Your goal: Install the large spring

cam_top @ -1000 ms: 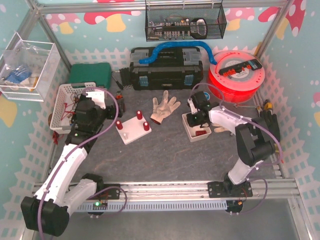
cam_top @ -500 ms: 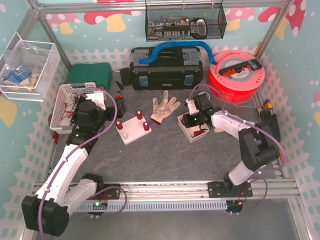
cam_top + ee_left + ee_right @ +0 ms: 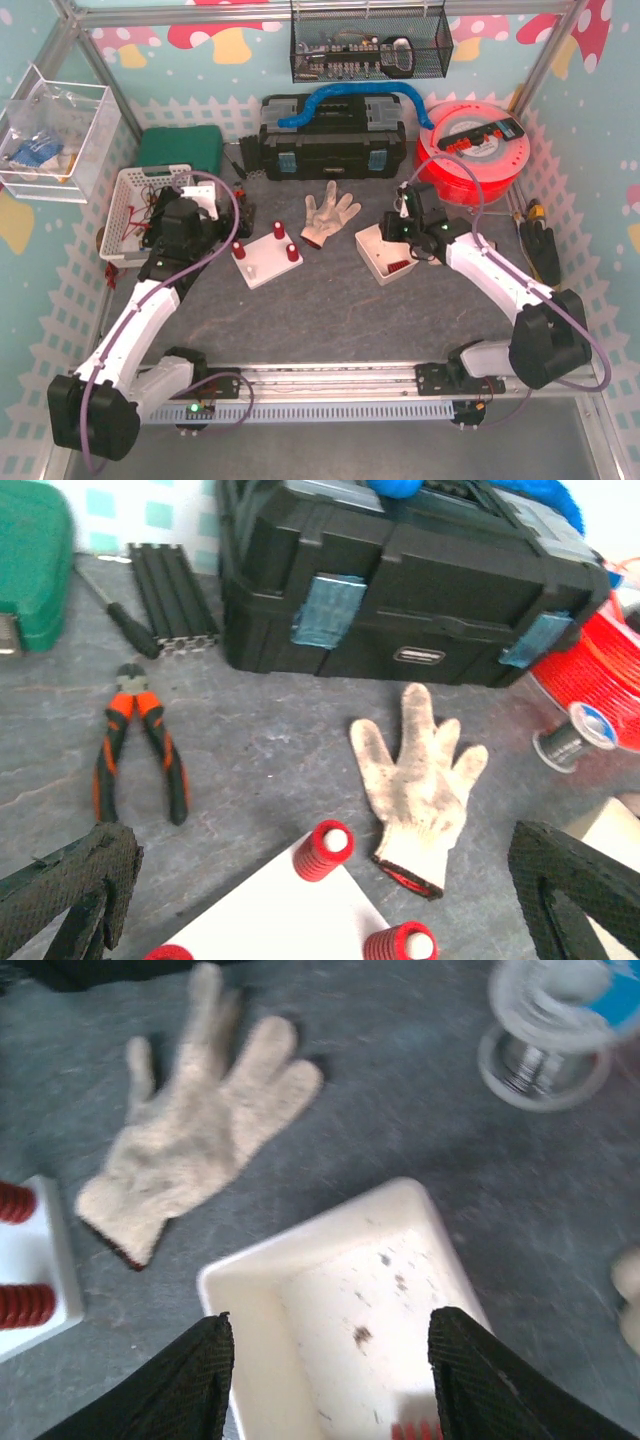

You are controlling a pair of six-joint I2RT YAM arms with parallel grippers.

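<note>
Red spring [image 3: 415, 1431] in white bin [image 3: 350, 1290] cut off at bottom edge; wire spool [image 3: 550, 1040] blurred.

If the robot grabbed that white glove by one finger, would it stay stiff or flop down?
Probably flop: the glove looks like soft knitted cloth, lying flat and limp. Being thin fabric, it is likely light. If pushed, it would probably bunch up or drag rather than roll.

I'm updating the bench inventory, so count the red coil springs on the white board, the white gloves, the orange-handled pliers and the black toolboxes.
Red coil springs standing on the white board: 3
White fabric glove: 1
Orange-handled pliers: 1
Black plastic toolbox: 1
Total: 6
</note>
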